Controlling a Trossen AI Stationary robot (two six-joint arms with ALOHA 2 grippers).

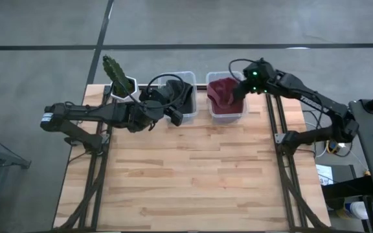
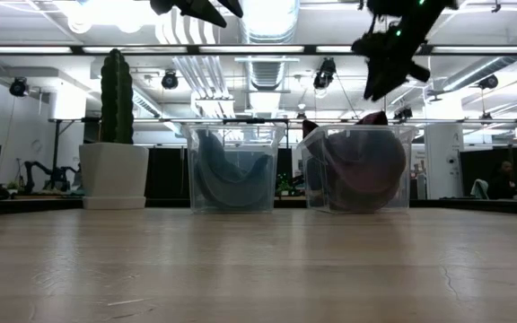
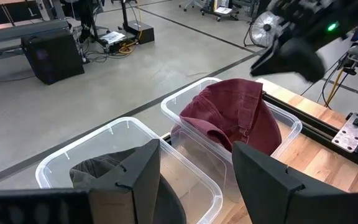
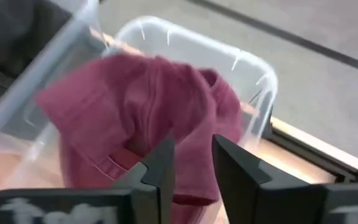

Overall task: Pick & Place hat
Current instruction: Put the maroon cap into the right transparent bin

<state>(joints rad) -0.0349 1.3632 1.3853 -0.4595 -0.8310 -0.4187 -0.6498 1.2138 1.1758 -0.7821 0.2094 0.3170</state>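
A maroon hat (image 1: 224, 94) (image 4: 142, 106) lies crumpled in the right clear bin (image 3: 291, 124), one fold standing above the rim (image 2: 375, 117). A dark grey hat (image 3: 98, 171) (image 2: 232, 175) lies in the left clear bin (image 3: 123, 124). My right gripper (image 4: 193, 162) (image 2: 380, 81) is closing above the maroon hat, fingers pointing down and clear of it. My left gripper (image 3: 197, 180) (image 1: 177, 107) hovers open over the left bin, above the grey hat.
Both bins stand side by side at the table's far edge. A cactus in a white pot (image 1: 118, 81) (image 2: 115, 135) stands left of the left bin. Black rails (image 1: 280, 149) run along the table's right and left sides. Bare wood (image 1: 193, 175) fills the near half.
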